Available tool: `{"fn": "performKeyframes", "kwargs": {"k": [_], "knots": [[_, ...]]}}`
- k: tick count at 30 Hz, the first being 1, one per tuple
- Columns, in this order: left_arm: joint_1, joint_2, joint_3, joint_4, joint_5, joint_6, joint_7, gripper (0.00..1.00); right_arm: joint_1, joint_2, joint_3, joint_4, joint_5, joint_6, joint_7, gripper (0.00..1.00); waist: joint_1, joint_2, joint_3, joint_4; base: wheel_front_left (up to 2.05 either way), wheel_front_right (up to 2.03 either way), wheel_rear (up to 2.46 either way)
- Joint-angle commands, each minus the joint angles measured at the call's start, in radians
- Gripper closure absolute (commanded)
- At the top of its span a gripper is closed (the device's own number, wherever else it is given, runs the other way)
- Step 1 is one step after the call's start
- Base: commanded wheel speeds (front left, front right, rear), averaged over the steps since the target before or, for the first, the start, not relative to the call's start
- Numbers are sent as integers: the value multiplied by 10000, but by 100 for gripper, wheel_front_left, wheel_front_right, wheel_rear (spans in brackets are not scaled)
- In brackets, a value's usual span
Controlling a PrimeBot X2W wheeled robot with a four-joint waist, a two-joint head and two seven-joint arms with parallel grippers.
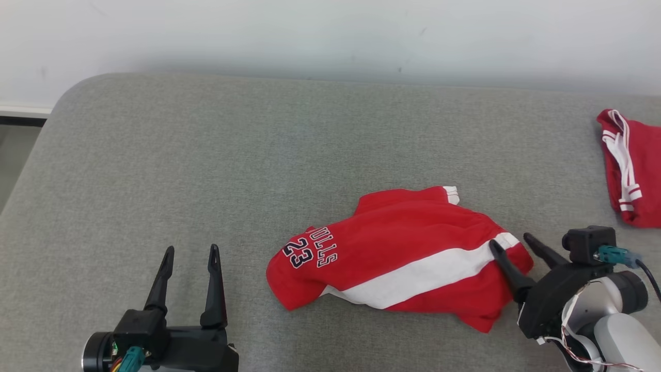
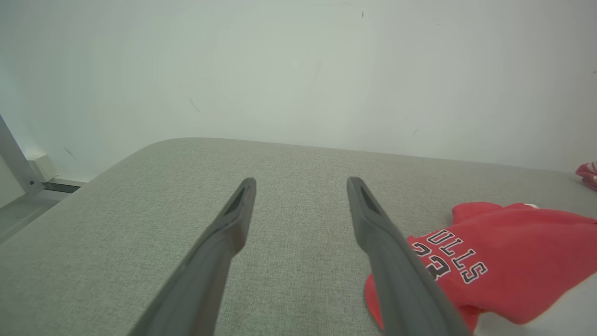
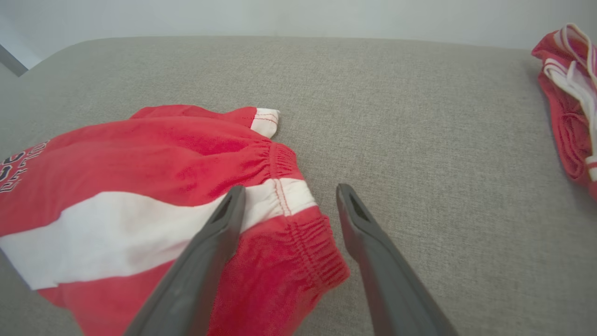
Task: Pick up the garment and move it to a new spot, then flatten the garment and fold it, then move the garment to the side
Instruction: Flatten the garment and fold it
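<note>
A red garment (image 1: 403, 243), a pair of shorts with a broad white stripe and the dark lettering "23" and part of a team name near one hem, lies crumpled on the grey cushioned surface (image 1: 206, 155), right of the middle in the head view and towards the near edge. Its gathered waistband end points to the robot's right and its printed leg to the left. The right pincer (image 1: 510, 240) sits at that waistband end with its two dark fingers spread apart and nothing clamped between them. In the right wrist view (image 3: 290, 189) one finger lies over the white stripe just by the elastic, while the other stands over bare grey fabric just beside the garment (image 3: 140, 186); whether the first finger touches the cloth I cannot tell. The left pincer (image 1: 191, 249) is low at the near left, well apart from the garment, fingers likewise apart and empty, pointing across the surface towards the pale wall (image 1: 330, 36). Its own view (image 2: 302, 180) shows the printed leg of the garment (image 2: 513, 252) just beside its right-hand finger. A second red-and-white garment (image 1: 638, 170) lies folded at the far right edge.
</note>
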Motion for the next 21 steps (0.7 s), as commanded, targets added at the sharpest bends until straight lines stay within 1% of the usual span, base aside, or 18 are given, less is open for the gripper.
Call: {"fn": "performKeyframes", "kwargs": {"k": [1,2,3,4,5,9,14,17,21], "knots": [[-64,-12,-24,5,-118,51,-29,0,-126,-71,161,112,276,-19,135,0,0,0,30,99,0,0,0],[-63,-11,-35,8,-131,72,-29,0,-172,-163,314,158,360,-19,220,58,0,0,29,126,0,0,0],[-60,-14,-38,6,-153,69,-29,0,-219,-214,422,176,483,-19,261,90,0,0,30,145,0,0,0],[-60,-14,-38,6,-153,69,-29,0,-219,-214,422,176,483,-19,261,90,0,0,30,145,0,0,0],[-60,-16,-39,13,-164,66,-29,0,-269,-277,504,198,575,-21,247,100,0,0,30,162,0,0,0],[-49,-14,-7,37,-213,75,-29,0,-534,-413,674,114,616,-19,-227,100,0,0,12,184,0,0,0],[74,-14,20,-11,-219,131,-29,0,-670,-410,675,-50,317,-21,-1271,100,0,0,-54,130,0,0,0],[174,-15,58,-49,-201,172,-29,0,-285,-227,631,-409,272,-19,-1800,100,0,0,-121,24,0,0,0],[331,-16,115,-69,-211,176,-29,0,508,22,602,-1235,252,-21,-2292,100,0,0,-169,-242,0,0,0]]}}
